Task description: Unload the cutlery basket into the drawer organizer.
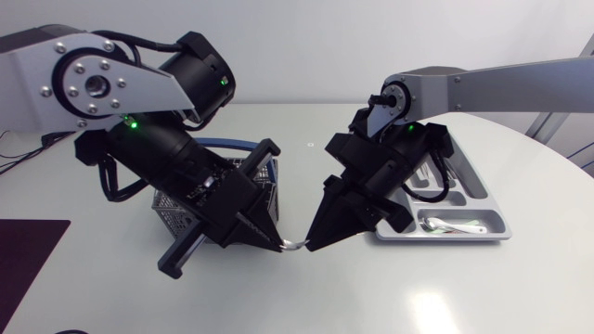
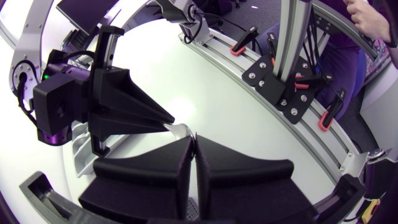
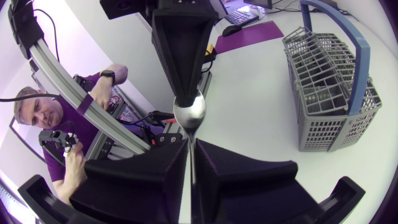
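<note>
A metal spoon (image 1: 295,245) hangs in the air over the table's front middle, held between both grippers. My left gripper (image 1: 277,243) is shut on its bowl end, my right gripper (image 1: 311,244) on its handle. The right wrist view has the spoon's bowl (image 3: 189,113) just ahead of my right gripper (image 3: 191,144), with the handle running between its fingers and the left gripper (image 3: 186,96) pinching the far end. The grey cutlery basket (image 1: 172,211) with a blue handle stands behind my left arm. At the right lies the grey drawer organizer (image 1: 484,193).
Some cutlery lies in the organizer, a spoon (image 1: 453,225) in its front compartment. A dark purple mat (image 1: 28,255) lies at the table's front left. In the right wrist view the basket (image 3: 329,93) stands off to one side of the grippers.
</note>
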